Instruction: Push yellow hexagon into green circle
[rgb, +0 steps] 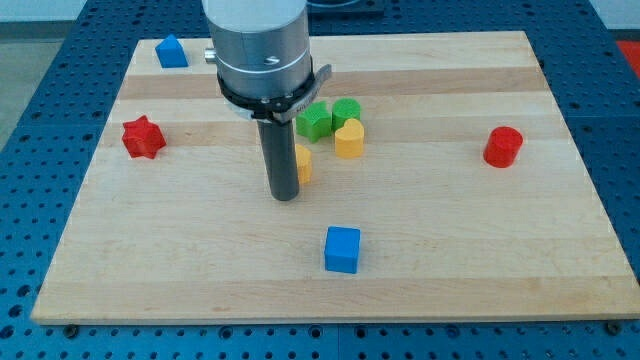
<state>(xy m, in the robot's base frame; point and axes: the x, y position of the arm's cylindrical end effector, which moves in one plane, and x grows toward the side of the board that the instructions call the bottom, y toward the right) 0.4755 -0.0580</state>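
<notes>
Sitting near tabletop centre, yellow hexagon (303, 162) half hidden behind rod, tip (285, 196) touching or just beside its left face. Green circle (347, 110) close toward top-right, not yet touched; yellow heart (348, 139) just below it, green star (314, 121) between. No gripper fitted, so no jaw state. Push barely begun; contact remains.

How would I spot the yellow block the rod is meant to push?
Find the wooden board and the dark rod near its middle. My tip sits at the view's left of the yellow hexagon, which peeks out from behind the rod. The other yellow block, a heart, stands clear beside two green blocks.
</notes>
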